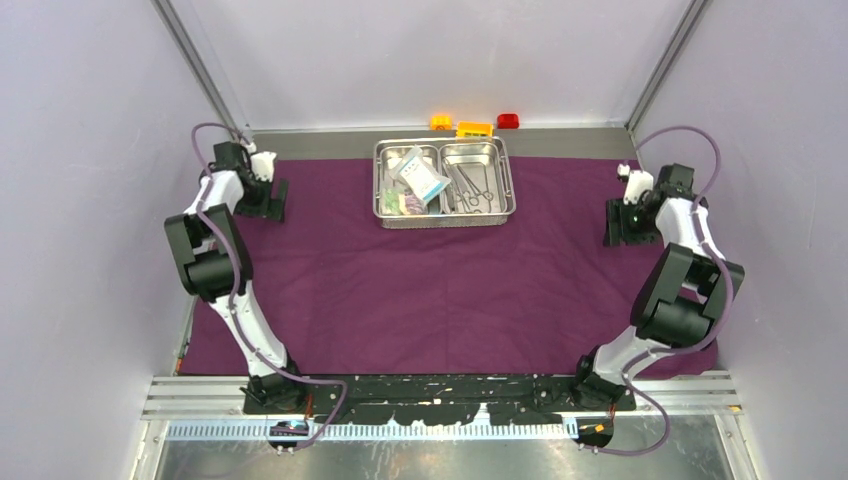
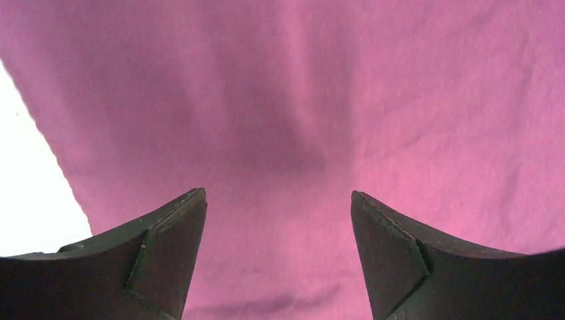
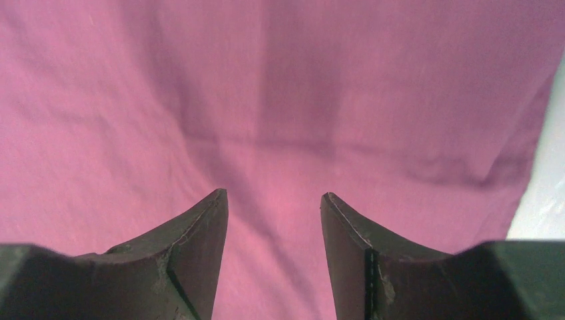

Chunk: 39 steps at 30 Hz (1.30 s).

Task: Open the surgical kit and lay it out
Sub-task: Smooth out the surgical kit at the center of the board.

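**Purple cloth spread flat, tray at the back**

From above, the purple cloth (image 1: pixel 440 290) lies flat over the table. The steel tray (image 1: pixel 508 180) sits on it near the back edge. Clear packets (image 1: pixel 421 178) fill its left half. Scissors and clamps (image 1: pixel 472 188) lie in its right half. Toy bricks (image 1: pixel 474 127) sit behind it.

The left wrist view shows the left gripper (image 2: pixel 278 200) spread wide over the cloth, holding nothing.

The right wrist view shows the right gripper (image 3: pixel 274 197) parted too, with only cloth between its fingers.

no legible txt, packet (image 1: pixel 423 178) print maybe too small
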Motion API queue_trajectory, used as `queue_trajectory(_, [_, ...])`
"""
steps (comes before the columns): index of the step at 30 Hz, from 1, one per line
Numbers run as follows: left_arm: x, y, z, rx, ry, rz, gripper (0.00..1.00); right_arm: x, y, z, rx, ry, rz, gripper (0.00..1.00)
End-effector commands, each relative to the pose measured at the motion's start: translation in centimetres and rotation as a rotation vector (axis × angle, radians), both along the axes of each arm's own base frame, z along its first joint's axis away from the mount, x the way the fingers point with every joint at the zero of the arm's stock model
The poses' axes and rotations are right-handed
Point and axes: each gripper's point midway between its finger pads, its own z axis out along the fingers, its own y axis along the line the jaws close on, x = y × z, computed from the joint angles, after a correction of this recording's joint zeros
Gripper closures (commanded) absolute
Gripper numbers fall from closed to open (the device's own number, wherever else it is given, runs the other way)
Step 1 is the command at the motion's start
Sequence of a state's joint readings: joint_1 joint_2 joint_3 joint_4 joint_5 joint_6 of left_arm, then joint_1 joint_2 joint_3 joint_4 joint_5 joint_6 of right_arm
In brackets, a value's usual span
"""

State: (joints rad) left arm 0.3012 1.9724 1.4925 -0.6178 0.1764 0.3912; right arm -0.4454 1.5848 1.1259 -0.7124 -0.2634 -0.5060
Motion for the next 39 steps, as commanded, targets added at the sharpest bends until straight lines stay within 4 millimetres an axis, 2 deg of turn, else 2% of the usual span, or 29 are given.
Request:
queue_trajectory(1, [2.9, -0.6, -1.0, 0.026, 0.003, 0.020, 0.19, 6.7, 0.1, 2.4, 0.002, -0.149, -0.065, 0.42])
queue_trajectory(4, [3.6, 0.1, -2.5, 0.051, 0.053, 0.041, 0.19, 8.8, 0.4, 1.9, 0.016, -0.141, -0.073, 0.41])
queue_trajectory(8, [4.2, 1.3, -3.9, 0.097, 0.102, 0.062, 0.20, 9.9, 0.6, 1.5, 0.019, -0.132, -0.073, 0.42])
queue_trajectory(21, [6.0, 3.2, -7.2, 0.157, 0.170, 0.093, 0.21, 9.2, -0.3, 0.4, -0.043, -0.098, -0.066, 0.42])
queue_trajectory(26, [6.6, 3.8, -6.9, 0.179, 0.165, 0.108, 0.21, 9.4, -0.6, 0.2, -0.053, -0.088, -0.071, 0.42])
queue_trajectory(29, [7.0, 3.9, -5.4, 0.176, 0.130, 0.116, 0.21, 9.7, -0.5, 0.1, -0.036, -0.079, -0.076, 0.42])
queue_trajectory(32, [7.3, 2.9, -2.2, 0.131, 0.052, 0.106, 0.19, 9.2, 0.2, 0.1, -0.006, -0.067, -0.056, 0.42])
queue_trajectory(35, [7.0, 1.5, 2.2, 0.093, -0.058, 0.068, 0.16, 7.7, 1.0, 0.4, 0.001, -0.062, -0.010, 0.42])
queue_trajectory(39, [5.1, -0.5, 7.2, 0.050, -0.165, 0.000, 0.14, 4.6, 2.8, 1.0, 0.024, -0.049, 0.069, 0.42])
